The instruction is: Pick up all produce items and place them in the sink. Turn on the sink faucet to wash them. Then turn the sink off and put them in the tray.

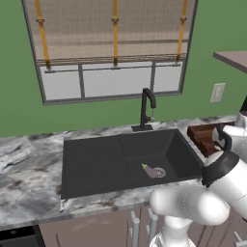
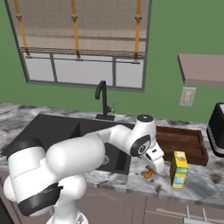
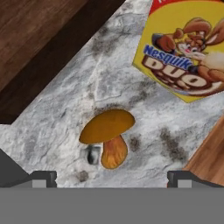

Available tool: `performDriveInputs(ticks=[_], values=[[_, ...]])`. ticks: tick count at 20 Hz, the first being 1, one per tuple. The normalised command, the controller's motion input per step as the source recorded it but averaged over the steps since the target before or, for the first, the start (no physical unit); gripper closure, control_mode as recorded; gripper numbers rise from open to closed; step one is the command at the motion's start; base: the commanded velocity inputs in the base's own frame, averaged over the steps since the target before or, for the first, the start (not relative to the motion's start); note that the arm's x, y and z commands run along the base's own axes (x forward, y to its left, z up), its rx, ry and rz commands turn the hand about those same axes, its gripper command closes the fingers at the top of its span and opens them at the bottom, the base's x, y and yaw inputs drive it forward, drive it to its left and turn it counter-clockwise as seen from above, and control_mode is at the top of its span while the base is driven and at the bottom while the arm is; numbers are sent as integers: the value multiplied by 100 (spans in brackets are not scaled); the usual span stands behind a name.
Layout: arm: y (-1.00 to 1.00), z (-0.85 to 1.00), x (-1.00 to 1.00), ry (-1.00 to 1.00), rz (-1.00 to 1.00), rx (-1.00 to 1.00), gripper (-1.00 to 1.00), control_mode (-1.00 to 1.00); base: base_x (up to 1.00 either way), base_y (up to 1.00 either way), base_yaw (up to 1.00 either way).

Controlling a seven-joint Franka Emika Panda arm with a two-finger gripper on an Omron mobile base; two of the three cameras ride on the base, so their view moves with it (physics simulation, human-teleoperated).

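Observation:
The dull purple produce item (image 1: 152,171) with a green stem tip lies on the floor of the black sink (image 1: 96,164) beside the round drain. An orange produce item (image 3: 107,135), shaped like a mushroom, lies on the marble counter right of the sink (image 2: 57,129). My gripper (image 2: 149,169) hangs just above the orange item (image 2: 148,174). In the hand view my gripper (image 3: 111,177) is open, its fingertips (image 3: 43,178) wide apart with the orange item ahead between them. The faucet (image 1: 146,108) stands behind the basin. The brown tray (image 2: 181,144) sits just beyond my hand.
A yellow cereal box (image 2: 179,168) stands close to the right of the orange item, also seen as the cereal box (image 3: 188,52). The tray's wall (image 3: 35,43) is close on the other side. A dark appliance (image 2: 216,129) stands at the far right. The counter's front edge (image 3: 210,144) is near.

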Motion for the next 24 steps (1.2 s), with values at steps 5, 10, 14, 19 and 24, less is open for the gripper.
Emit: performDriveInputs(ticks=[5, 10, 14, 19, 24], values=[[-13, -15, 8, 0, 0, 0, -100, -100, 0, 0, 0], [-9, -18, 0, 0, 0, 0, -100, -100, 0, 0, 0], [-4, -15, 2, 0, 0, 0, -100, -100, 0, 0, 0], [-5, -15, 5, 0, 0, 0, -100, -100, 0, 0, 0], [-3, -16, 5, 0, 0, 0, -100, -100, 0, 0, 0]])
